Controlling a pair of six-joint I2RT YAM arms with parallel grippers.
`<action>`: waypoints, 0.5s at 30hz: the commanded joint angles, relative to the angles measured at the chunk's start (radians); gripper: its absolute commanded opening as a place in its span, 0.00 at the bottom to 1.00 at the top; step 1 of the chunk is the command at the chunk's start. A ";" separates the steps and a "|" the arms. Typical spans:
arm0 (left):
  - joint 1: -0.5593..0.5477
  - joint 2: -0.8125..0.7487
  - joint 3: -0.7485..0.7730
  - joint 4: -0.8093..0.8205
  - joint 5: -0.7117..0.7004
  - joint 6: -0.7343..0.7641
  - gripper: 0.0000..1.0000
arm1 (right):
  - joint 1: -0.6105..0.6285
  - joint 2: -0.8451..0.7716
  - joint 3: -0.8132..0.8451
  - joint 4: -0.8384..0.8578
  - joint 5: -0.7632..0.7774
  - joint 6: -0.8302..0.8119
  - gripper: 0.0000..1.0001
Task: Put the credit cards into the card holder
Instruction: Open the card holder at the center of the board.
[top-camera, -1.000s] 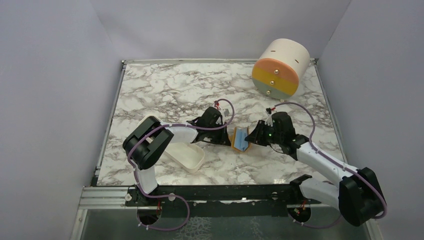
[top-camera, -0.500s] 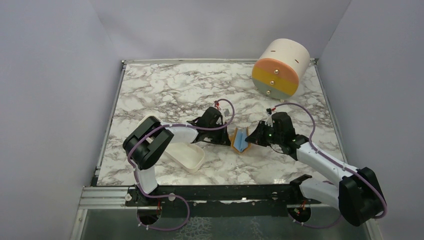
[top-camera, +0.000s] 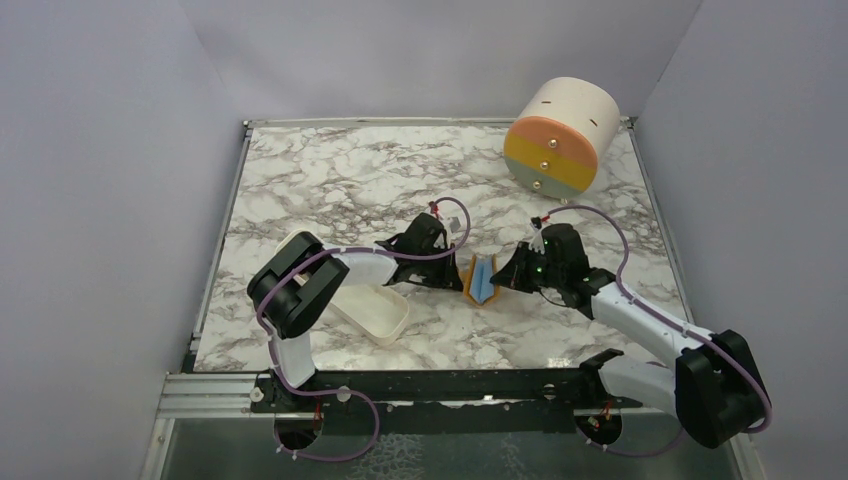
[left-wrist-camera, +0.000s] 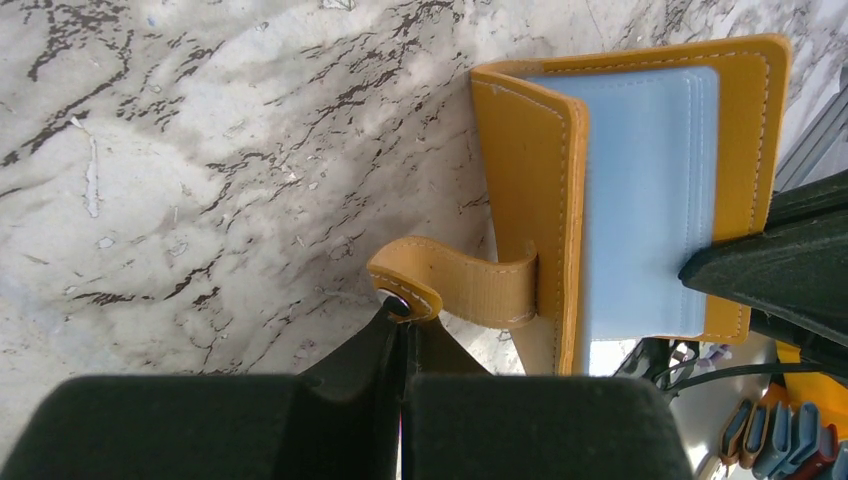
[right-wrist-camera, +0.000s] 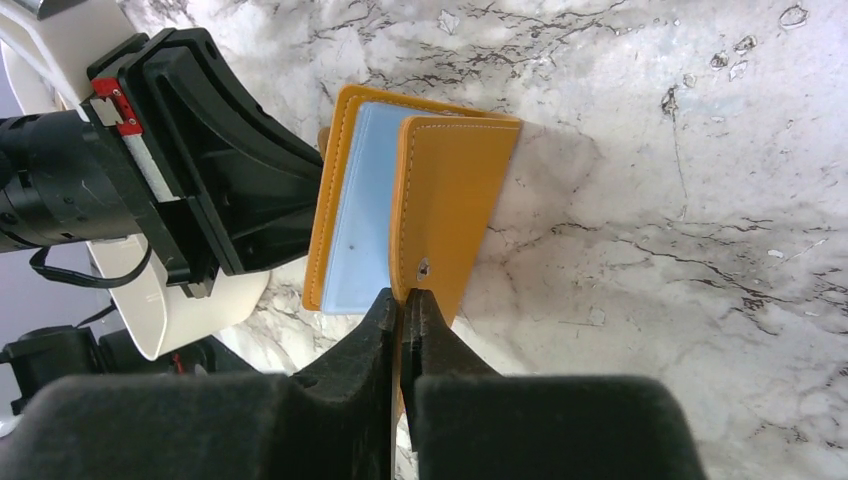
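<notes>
The card holder (top-camera: 481, 280), an orange-tan wallet with a blue-grey inside, stands half open on the marble between my two grippers. My left gripper (top-camera: 458, 278) is shut on the end of its snap strap (left-wrist-camera: 455, 284), fingertips (left-wrist-camera: 392, 330) meeting at the stud; the wallet's blue inside (left-wrist-camera: 640, 200) faces this view. My right gripper (top-camera: 503, 281) is shut on the edge of the other orange flap (right-wrist-camera: 455, 190), just below its small stud, with the blue lining (right-wrist-camera: 360, 220) to the left. No credit cards are in view.
A white oblong tray (top-camera: 372, 312) lies at the left arm's near side and shows in the right wrist view (right-wrist-camera: 200, 310). A big cream-orange drum (top-camera: 560, 135) sits at the table's far right corner. Grey walls enclose the marble table (top-camera: 330, 190).
</notes>
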 joint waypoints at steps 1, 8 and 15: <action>-0.007 0.023 0.018 -0.034 -0.042 0.019 0.00 | -0.001 0.004 0.019 0.022 0.003 -0.008 0.01; 0.001 -0.025 0.049 -0.112 -0.094 0.029 0.18 | -0.001 0.002 0.070 -0.107 0.087 -0.058 0.01; 0.050 -0.197 0.074 -0.183 -0.163 0.021 0.45 | -0.001 0.025 0.112 -0.196 0.126 -0.141 0.01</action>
